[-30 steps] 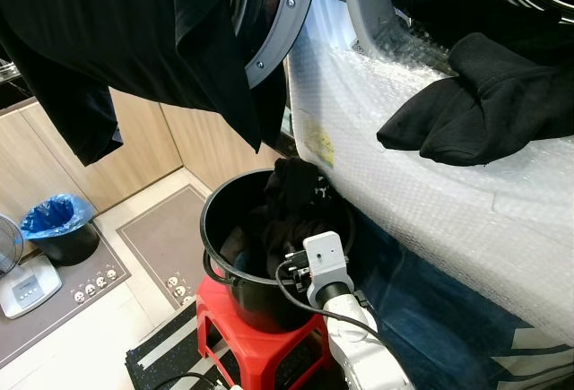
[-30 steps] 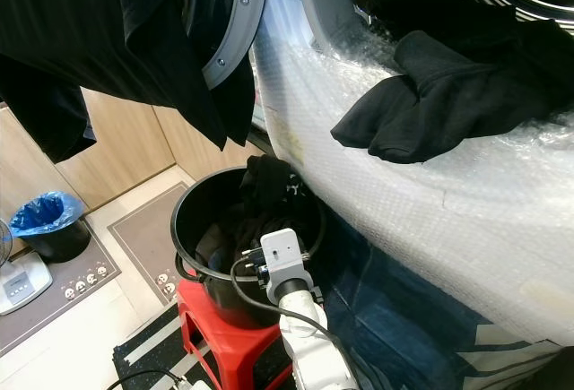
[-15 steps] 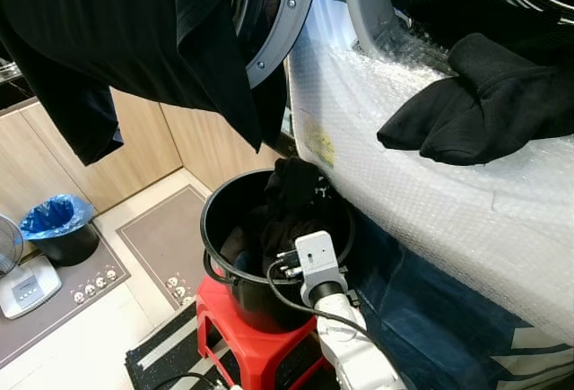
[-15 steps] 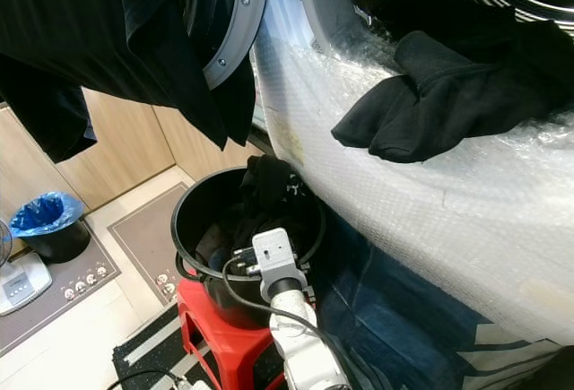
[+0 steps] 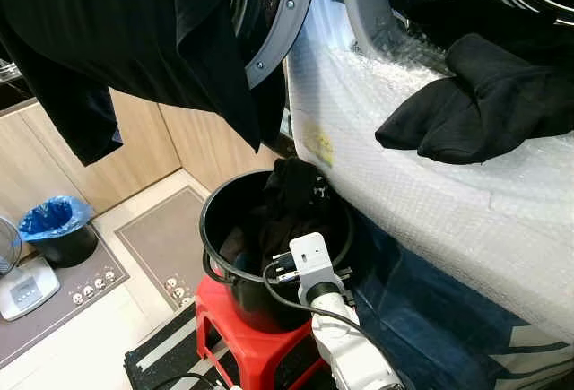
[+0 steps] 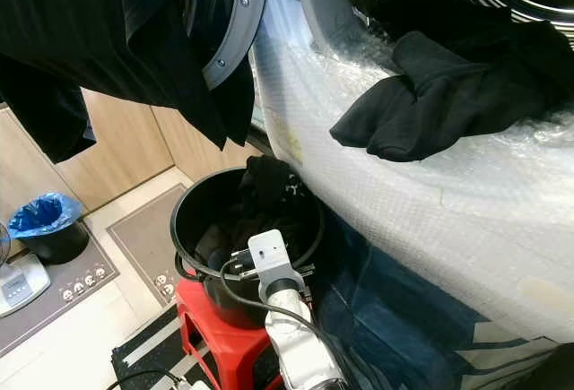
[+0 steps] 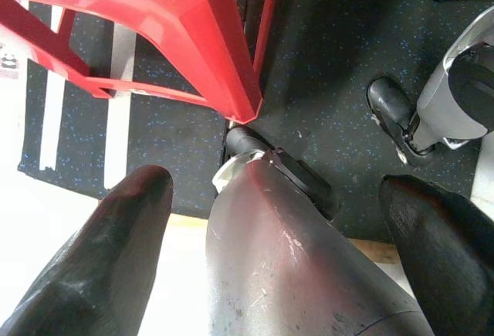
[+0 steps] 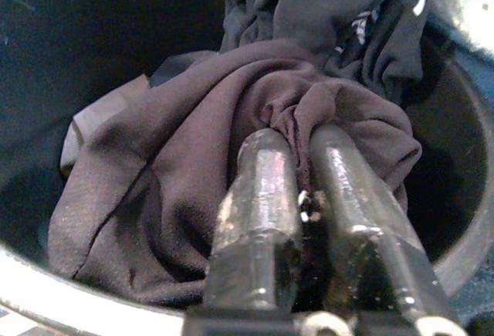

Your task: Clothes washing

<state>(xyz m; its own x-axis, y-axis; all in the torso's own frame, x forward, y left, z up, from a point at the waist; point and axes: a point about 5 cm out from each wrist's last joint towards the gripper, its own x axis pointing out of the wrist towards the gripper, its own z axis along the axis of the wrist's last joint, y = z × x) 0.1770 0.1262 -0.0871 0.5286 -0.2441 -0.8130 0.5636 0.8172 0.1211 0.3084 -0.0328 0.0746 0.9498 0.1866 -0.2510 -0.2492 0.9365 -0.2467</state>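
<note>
Right claw (image 8: 297, 147) now deeper in bucket (image 5: 215, 220), pinching dark garment (image 8: 193, 181).

Clothes (image 5: 287, 197) lie in the bucket (image 5: 215, 229) on the stool (image 5: 238, 341), left of the washer (image 5: 430, 202).

Materials rundown: the bucket (image 5: 220, 220) looks like glossy black plastic, and the stool (image 5: 235, 336) under it is shiny red plastic. The washing machine front (image 5: 430, 202) is wrapped in bubble wrap, all bumpy and semi-clear. The clothes in the bucket (image 8: 193, 189) are soft matt dark cloth, wrinkly where the right gripper (image 8: 305, 151) pinches a fold, and its 2 fingers look like worn, scuffed metal. The cabinets (image 5: 143, 148) are smooth light wood. The floor mat (image 7: 332, 66) is rough speckled black rubber.
</note>
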